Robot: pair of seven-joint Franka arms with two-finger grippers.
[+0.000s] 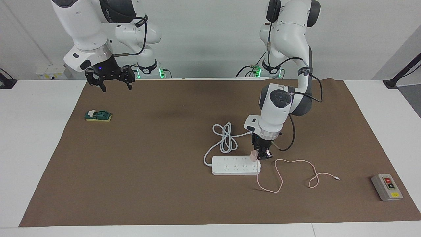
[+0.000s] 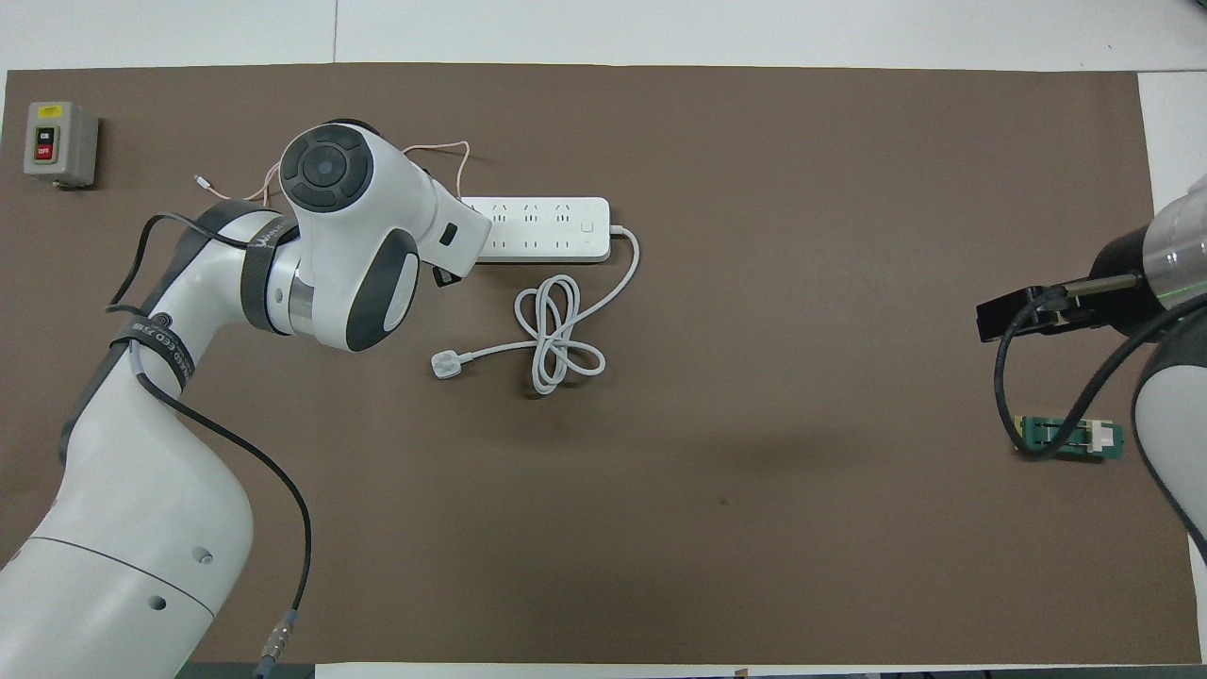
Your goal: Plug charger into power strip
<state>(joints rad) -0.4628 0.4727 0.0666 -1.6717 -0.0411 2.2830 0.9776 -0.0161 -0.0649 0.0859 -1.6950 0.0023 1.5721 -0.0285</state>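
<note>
Pink and small, the charger (image 1: 253, 155) sits pinched in the left pincer (image 1: 260, 156), right down on the power strip (image 1: 235, 165) at its end nearest the left arm. I cannot tell if its prongs are in the holes, because the black fingers hide that spot. From above, the big white arm covers the charger and that end of the strip, so only three pairs of outlets show. The thin pink cable (image 1: 289, 171) loops over the brown mat (image 1: 148, 184) toward the grey switch box (image 1: 386, 187), and part of it is hidden under the arm too. The strip's thick white cord (image 2: 556, 335) lies in a loose knot nearer the robots, ending in a white plug (image 2: 445, 365).

The right pincer (image 1: 113, 84) waits up high with its fingers spread wide, holding nothing. It hangs over the mat, above a little green and yellow block (image 1: 98, 116). From above, only a dark bit of it shows at the side.
</note>
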